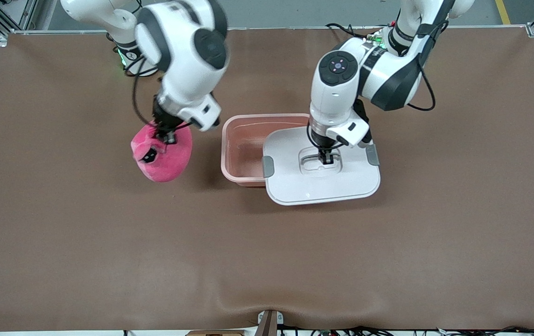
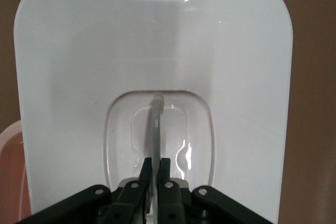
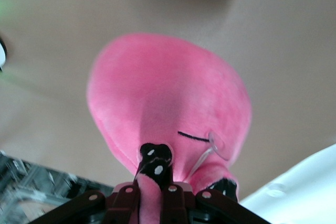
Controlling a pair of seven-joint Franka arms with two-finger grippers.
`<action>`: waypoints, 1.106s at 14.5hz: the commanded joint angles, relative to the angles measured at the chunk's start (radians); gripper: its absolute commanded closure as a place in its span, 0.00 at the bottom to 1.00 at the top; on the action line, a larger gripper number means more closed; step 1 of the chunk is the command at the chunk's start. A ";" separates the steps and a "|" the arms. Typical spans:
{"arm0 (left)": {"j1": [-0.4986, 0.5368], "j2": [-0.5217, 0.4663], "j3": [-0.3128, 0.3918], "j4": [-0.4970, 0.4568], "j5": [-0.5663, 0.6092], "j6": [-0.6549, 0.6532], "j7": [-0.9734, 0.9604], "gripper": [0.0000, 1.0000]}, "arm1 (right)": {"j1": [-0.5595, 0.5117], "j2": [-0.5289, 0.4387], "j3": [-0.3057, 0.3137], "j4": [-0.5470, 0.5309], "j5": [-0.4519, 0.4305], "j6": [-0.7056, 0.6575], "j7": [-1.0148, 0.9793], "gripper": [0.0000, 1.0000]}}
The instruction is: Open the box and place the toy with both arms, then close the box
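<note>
Pink translucent plastic box point(image 1: 243, 149) sits open mid-counter point(image 1: 61, 242), while the left gripper point(image 1: 326, 157), clamped tight on the grey centre handle point(image 2: 156, 129), holds the flat white lid point(image 1: 323, 179) over the box's five-o'clock corner. At the box's nine o'clock, the right gripper point(image 1: 166, 135), pinched shut on the round bright pink plush toy point(image 1: 162, 156), holds it above the brown counter.

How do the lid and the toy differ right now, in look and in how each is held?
The lid is flat, white and rigid; the toy is a round, bright pink plush. The lid is held level over the box, covering only part of it; the toy hangs over bare table, beside the box. The left tool pinches the lid's thin centre handle; the right tool pinches a fold of the toy's plush. Both are gripped from above.
</note>
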State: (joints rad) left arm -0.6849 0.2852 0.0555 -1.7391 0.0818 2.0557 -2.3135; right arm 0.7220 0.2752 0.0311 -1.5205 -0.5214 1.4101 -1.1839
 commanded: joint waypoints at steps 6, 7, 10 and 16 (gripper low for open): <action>0.114 -0.067 -0.014 -0.072 0.021 0.027 0.120 1.00 | 0.171 0.019 -0.013 -0.007 -0.089 -0.020 0.062 1.00; 0.117 -0.067 -0.014 -0.072 0.021 0.027 0.131 1.00 | 0.186 0.028 -0.014 -0.006 -0.089 -0.020 0.082 1.00; 0.145 -0.069 -0.014 -0.074 0.021 0.027 0.149 1.00 | 0.204 0.064 -0.013 0.012 -0.085 -0.023 0.142 1.00; 0.234 -0.135 -0.019 -0.140 0.018 0.041 0.276 1.00 | 0.258 0.185 -0.014 0.146 -0.091 -0.102 0.162 1.00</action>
State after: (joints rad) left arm -0.4939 0.2291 0.0523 -1.8049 0.0821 2.0757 -2.0884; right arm 0.9578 0.4026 0.0284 -1.4603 -0.5897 1.3526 -1.0271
